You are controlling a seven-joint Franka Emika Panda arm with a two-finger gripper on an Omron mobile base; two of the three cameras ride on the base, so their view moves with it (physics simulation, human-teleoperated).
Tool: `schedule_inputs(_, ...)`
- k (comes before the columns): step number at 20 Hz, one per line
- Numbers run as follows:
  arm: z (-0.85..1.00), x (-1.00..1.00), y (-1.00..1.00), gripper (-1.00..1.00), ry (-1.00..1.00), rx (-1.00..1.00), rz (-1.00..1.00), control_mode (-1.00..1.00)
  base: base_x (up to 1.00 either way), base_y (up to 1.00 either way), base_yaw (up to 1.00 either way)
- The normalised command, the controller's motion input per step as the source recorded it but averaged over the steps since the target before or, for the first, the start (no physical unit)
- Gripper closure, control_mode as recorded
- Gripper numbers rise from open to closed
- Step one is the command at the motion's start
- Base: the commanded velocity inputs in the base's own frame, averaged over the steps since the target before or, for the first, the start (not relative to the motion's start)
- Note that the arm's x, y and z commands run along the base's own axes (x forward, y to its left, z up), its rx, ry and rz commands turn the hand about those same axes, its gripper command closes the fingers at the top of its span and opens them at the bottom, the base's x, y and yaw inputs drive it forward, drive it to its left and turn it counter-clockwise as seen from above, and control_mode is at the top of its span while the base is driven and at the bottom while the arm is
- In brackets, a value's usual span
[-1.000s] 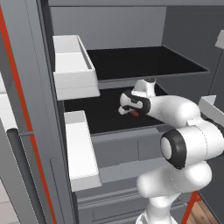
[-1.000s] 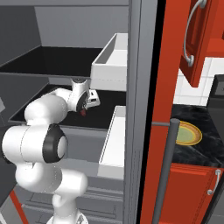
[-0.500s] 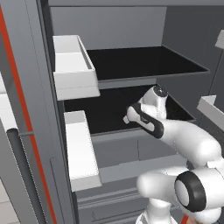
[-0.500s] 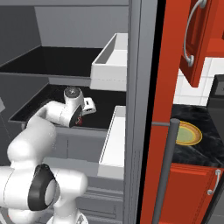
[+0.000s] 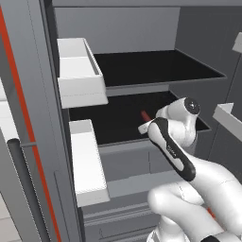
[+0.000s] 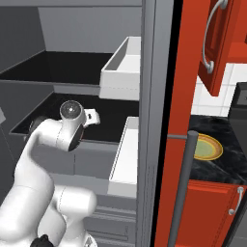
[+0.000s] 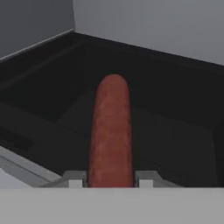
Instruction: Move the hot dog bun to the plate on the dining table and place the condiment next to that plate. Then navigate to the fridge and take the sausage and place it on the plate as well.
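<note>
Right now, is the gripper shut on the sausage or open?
Shut on it: the sausage sits clamped between the gripper tips, sticking out over the dark fridge shelf.

The fridge stands open, its two black shelves bare and roomy front to back. The gripper, closed on the sausage, sits at the front edge of the lower shelf, with the upper shelf overhead as a ceiling. To its left, white door bins jut out beside the opening; to its right, another bin and the door edge narrow the way out. Beyond that door, a bar handle stands before the plate on the black counter.
</note>
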Motion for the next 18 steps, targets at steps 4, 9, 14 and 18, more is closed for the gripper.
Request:
schedule_inputs(4,0.71,-0.60,0.00,1.00,0.00,0.11,-0.02,-1.00,0.00,0.00,0.00)
schedule_inputs(9,0.38,-0.70,0.00,1.00,0.03,0.10,-0.09,-1.00,0.00,0.00,0.00)
schedule_inputs(14,0.49,-0.88,-0.01,1.00,0.00,0.03,-0.13,-1.00,0.00,0.00,0.00)
schedule_inputs(18,0.47,-0.93,0.00,1.00,0.00,0.01,-0.15,-1.00,0.00,0.00,0.00)
